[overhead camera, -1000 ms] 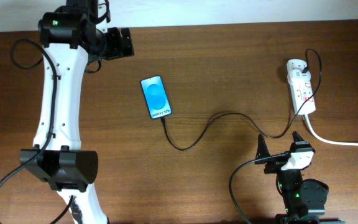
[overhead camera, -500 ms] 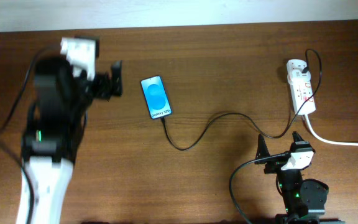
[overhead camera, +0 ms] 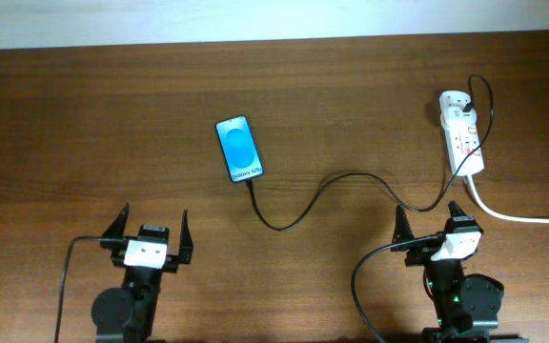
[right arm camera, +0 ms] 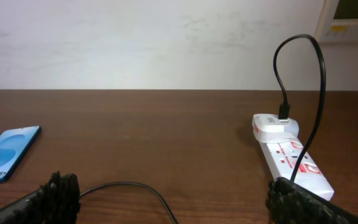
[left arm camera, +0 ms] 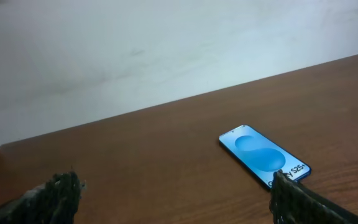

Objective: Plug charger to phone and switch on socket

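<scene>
The worktop is a dark brown wood-grain surface with a smooth, low-sheen finish.

Left hand: positioned at the near left edge, well apart from all task items. Its two black fingers are spread wide and hold nothing. The finger pads have a rough, knurled texture.

Phone: a flat, thin rectangle with rounded corners, a black rim and a glossy bright blue screen. It lies face up, left of centre, slightly angled, with the white lettering at its near end.

Charger: a thin, flexible black cable. Its connector tip meets the near short edge of the phone; full seating cannot be confirmed. The cable curves in a loose S across the worktop toward the right.

Right hand: at the near right edge, fingers parted and empty; the cable passes just beyond it.

Socket: an elongated white plastic power strip with red markings, at the far right. A white adapter sits at its far end, with the black cable arching up out of it. A thick white lead runs off to the right.
</scene>
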### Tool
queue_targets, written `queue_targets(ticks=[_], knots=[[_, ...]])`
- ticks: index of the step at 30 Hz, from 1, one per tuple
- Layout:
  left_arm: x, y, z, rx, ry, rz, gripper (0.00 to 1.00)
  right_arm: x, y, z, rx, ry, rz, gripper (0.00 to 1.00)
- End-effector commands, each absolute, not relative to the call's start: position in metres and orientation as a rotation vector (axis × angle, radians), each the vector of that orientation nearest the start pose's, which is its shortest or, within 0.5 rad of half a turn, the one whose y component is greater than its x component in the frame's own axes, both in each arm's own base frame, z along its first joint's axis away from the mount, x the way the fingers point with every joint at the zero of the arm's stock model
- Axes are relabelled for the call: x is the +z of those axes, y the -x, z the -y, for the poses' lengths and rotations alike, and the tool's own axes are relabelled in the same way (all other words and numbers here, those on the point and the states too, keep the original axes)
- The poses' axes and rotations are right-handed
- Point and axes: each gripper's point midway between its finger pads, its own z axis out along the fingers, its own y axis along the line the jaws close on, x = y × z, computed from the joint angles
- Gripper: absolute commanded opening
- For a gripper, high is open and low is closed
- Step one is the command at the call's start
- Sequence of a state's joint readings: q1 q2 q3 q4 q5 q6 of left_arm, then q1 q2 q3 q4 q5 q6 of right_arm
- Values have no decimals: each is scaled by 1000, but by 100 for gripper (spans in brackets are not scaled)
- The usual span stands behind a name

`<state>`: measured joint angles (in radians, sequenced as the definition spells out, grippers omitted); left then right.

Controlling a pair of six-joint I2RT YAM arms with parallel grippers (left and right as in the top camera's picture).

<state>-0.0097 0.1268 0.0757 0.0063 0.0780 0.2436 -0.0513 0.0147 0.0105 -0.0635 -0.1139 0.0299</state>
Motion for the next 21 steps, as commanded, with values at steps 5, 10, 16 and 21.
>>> queue_targets(ticks=[5, 10, 16, 21], knots=[[158, -245, 15, 124, -275, -1621, 99, 158, -246, -9, 90, 26, -1640, 99], [158, -245, 16, 124, -276, -1620, 99, 158, -246, -9, 90, 26, -1640, 98], [158, -245, 16, 123, -276, -1621, 99, 158, -246, -9, 90, 26, -1640, 98], [158, -245, 16, 124, -276, -1621, 99, 158, -246, -9, 90, 26, -1640, 99]])
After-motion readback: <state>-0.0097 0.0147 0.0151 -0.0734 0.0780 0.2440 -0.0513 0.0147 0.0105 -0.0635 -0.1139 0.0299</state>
